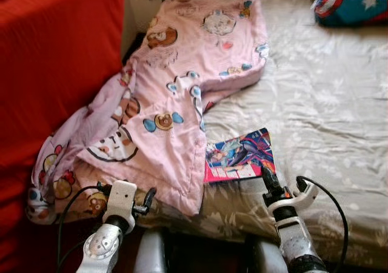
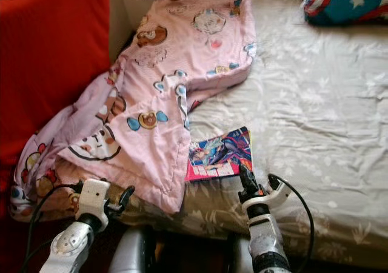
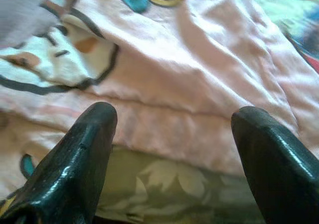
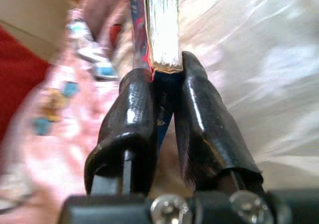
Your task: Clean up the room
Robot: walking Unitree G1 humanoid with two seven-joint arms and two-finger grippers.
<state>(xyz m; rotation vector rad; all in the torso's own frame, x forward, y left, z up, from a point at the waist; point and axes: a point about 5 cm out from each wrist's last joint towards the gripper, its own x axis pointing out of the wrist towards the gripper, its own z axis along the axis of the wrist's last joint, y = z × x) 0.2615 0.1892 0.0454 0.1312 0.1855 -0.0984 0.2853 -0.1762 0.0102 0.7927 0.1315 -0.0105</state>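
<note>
My right end effector (image 1: pixel 267 177) pinches the book (image 1: pixel 239 156) to lift it off the bed (image 1: pixel 327 103), while my left end effector (image 3: pixel 172 149) waits open by the blanket (image 1: pixel 176 97).

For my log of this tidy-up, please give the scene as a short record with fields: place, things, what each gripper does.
place: bed with a grey flowered sheet, red sofa on the robot's left
blanket: pink cartoon blanket, rumpled across the bed's left part, one end hanging off the near edge
book: colourful book held up off the sheet, its left edge beside the blanket
pillow: blue, red and white pillow at the far right corner
right gripper: shut on the book's near edge
left gripper: open, fingers pointing at the blanket's near hem
</note>
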